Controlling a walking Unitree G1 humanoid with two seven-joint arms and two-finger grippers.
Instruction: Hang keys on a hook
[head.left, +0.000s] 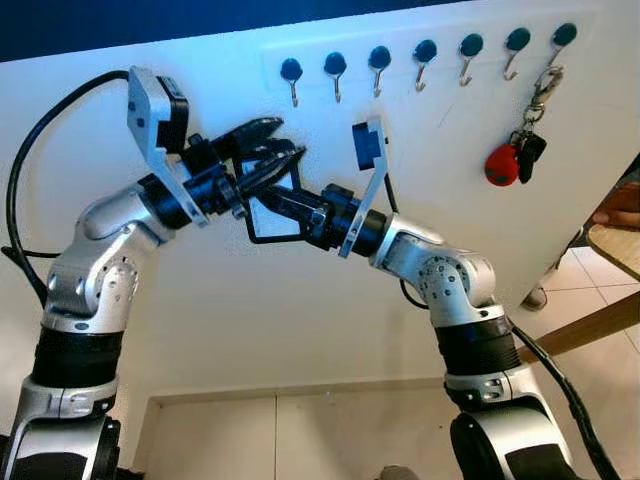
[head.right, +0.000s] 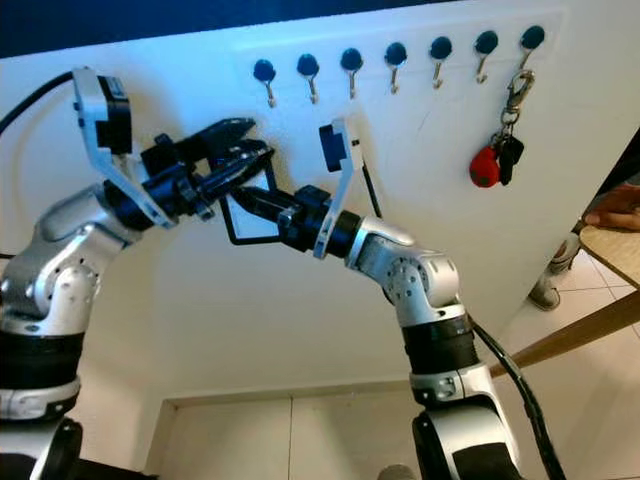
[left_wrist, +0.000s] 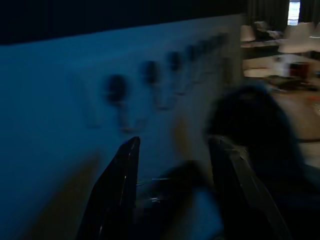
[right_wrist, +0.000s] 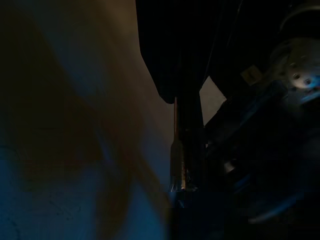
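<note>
The white wall (head.left: 300, 330) carried a row of hooks (head.left: 379, 63); the keys (head.left: 515, 158) already hung from the far-right one. Below the leftmost hooks the left pincer (head.left: 268, 150) and right pincer (head.left: 268, 190) crossed, the left's fingers spread and empty, the right gripping a black-framed card holder. Tangled so, they risked snagging each other. No containers stood there.

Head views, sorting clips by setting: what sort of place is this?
Probably a home entryway or hall: a white wall panel with a row of hooks, a bunch of keys hanging on the last, tiled floor beyond.
</note>
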